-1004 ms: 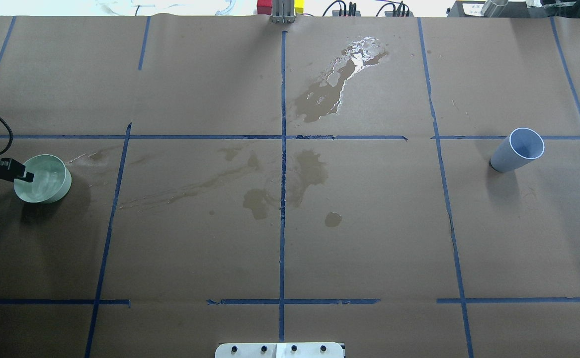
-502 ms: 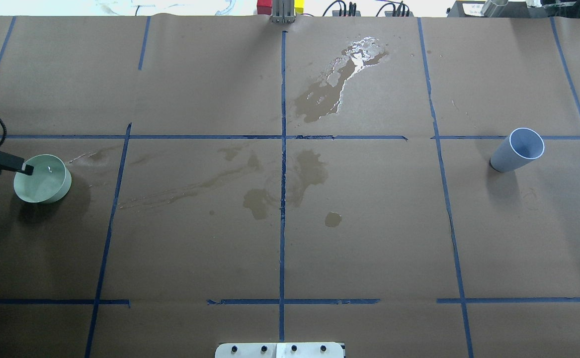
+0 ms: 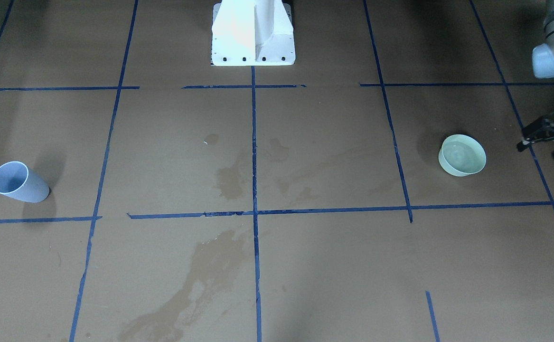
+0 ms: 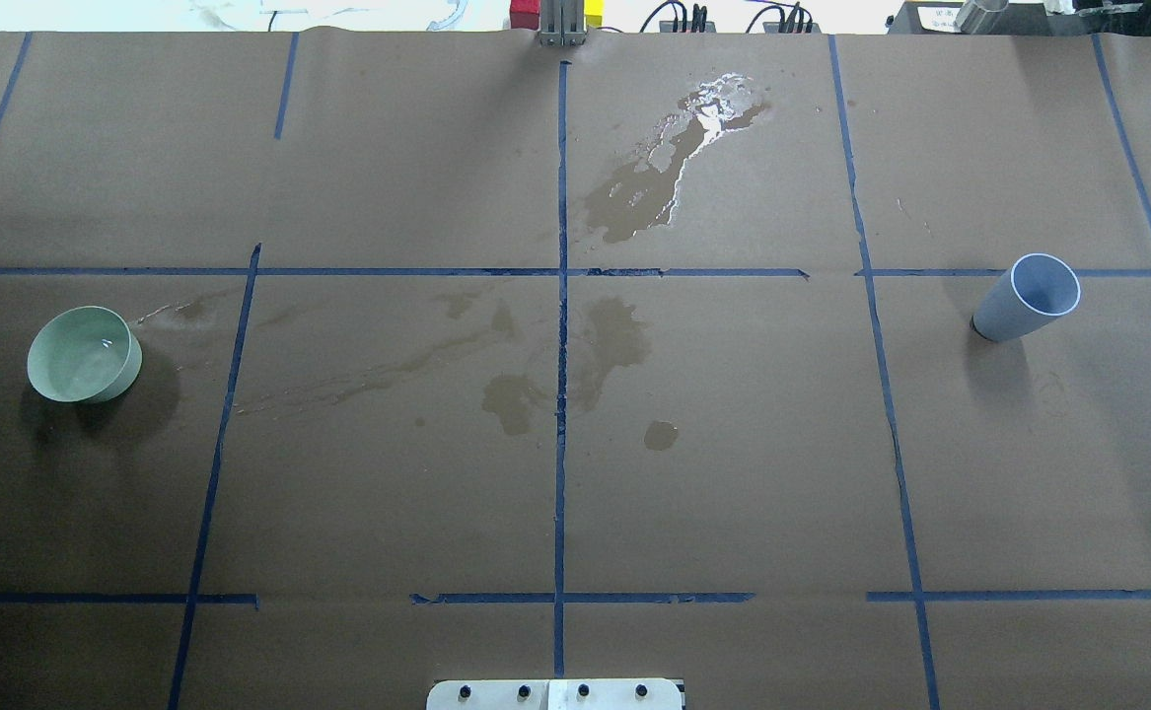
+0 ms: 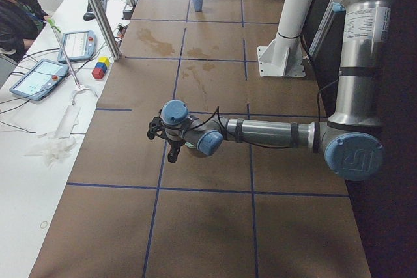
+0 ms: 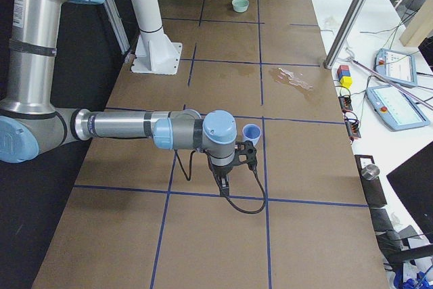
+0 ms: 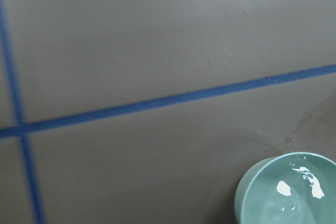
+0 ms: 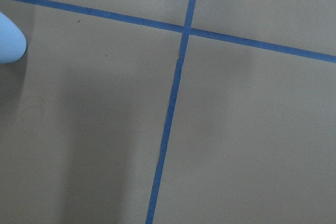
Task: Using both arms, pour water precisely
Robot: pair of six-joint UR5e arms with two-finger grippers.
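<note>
The bowl, with water in it, sits at the left of the table, the cup at the right, and a puddle between them, farther away.

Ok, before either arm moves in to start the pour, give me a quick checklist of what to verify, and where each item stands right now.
1. The green bowl stands upright with water in it: ok.
2. The blue cup stands upright, mouth up: ok.
3. The blue cup is empty: cannot tell.
4. The left gripper is open and apart from the green bowl: ok.
5. The right gripper is open: ok. It shows only in the right side view, near the blue cup.
6. The paper between bowl and cup is dry: not ok. There are wet patches around the middle.
</note>
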